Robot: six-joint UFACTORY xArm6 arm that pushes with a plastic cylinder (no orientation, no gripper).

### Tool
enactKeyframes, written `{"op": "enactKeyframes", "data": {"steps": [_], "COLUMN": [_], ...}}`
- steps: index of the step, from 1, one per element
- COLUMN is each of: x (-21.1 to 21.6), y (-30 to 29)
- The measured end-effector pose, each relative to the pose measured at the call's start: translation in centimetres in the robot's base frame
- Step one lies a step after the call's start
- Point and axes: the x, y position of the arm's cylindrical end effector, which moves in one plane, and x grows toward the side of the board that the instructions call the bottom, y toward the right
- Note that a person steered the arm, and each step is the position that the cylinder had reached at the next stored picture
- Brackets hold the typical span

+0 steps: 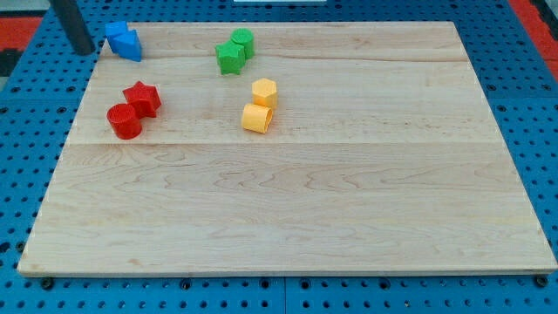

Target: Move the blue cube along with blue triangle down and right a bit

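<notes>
- The wooden board [288, 218] lies nearest the camera: its wide lower part is bare pale wood, and every block sits in the upper half. It rests on a blue perforated table [17, 174].
- There is no claw on this arm, so nothing opens, closes or grips. It ends in a dark rod, and my tip [85, 51] sits at the view's top left, just off the board's upper left corner.
- My tip touches nothing that I can make out. It stands just to the view's left of the blue pair, with a narrow gap between.
- The blue cube [115, 37] and the blue triangle [130, 45] are pressed together at the board's top left corner, the cube to the upper left and the triangle to the lower right.
- That placing looks deliberate, in my judgement: the tip is to the left of the pair, level with its lower edge; from the upper-left side, a push toward the lower right would drive the cube into the triangle and carry both together.
- The risk is an off-centre push that lets the triangle slip sideways off the cube.
- Farther out, a red cylinder [124, 121] and a red star-shaped block [142, 98] touch each other below the blue pair, near the likely path.
- Two green blocks [234, 51] sit together at the top centre; their shapes are unclear.
- A yellow hexagonal block [264, 92] stands just above a second yellow block [256, 118], near the middle, well apart from the blue pair.
</notes>
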Motion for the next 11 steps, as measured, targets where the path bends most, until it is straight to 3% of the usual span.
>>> {"op": "enactKeyframes", "data": {"steps": [1, 7, 9, 10, 11], "x": [-4.2, -1.0, 0.6, 0.3, -3.0], "y": [0.6, 1.6, 5.0, 2.9, 4.3]}}
